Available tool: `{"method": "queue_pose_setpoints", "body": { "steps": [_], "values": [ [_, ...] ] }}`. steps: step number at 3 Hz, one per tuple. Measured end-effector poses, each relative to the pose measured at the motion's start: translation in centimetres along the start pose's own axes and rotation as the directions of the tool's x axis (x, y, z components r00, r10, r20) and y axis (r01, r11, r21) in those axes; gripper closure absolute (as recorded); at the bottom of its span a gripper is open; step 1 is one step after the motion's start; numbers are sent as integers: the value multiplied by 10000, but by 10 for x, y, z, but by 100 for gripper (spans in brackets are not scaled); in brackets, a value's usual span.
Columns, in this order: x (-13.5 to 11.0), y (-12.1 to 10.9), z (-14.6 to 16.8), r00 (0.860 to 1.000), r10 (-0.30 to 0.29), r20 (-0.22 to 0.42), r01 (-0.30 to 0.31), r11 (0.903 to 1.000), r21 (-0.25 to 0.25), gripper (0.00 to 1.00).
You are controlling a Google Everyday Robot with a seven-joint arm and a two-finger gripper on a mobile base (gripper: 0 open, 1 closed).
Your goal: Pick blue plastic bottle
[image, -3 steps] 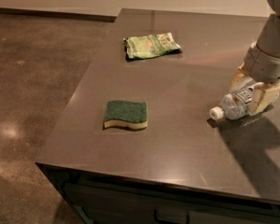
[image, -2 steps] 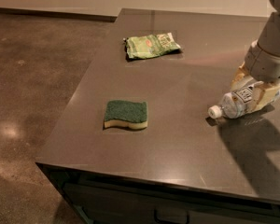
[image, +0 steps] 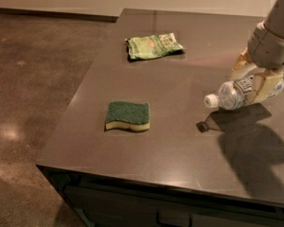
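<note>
The bottle lies sideways between the fingers of the gripper at the right side of the table, cap pointing left. The fingers are closed against its body, one on each side, pinching it. The cap's shadow falls on the tabletop, apart from the cap.

No word, brand or number can be read anywhere. The blue plastic bottle, well to the right of the green sponge, carries a white label with dark print, but its characters are too small to make out. The green snack bag, beyond the sponge toward the far edge, bears pale and reddish printing that is illegible. The gripper, also right of the sponge, clasps the bottle at that label.
</note>
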State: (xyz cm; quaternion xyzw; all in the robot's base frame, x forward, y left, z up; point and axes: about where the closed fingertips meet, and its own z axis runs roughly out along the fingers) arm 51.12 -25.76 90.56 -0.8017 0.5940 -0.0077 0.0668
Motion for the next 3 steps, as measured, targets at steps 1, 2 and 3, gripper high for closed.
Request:
{"method": "queue_pose_setpoints", "body": {
  "steps": [1, 2, 3],
  "values": [
    [-20, -9, -18, 9994, 153, 322, -157, 9998, 144, 100],
    [-46, -37, -43, 9960, 362, 819, -444, 9939, 1010, 100],
    [-46, -44, -43, 9960, 346, 823, -448, 9911, 1257, 100]
  ]
}}
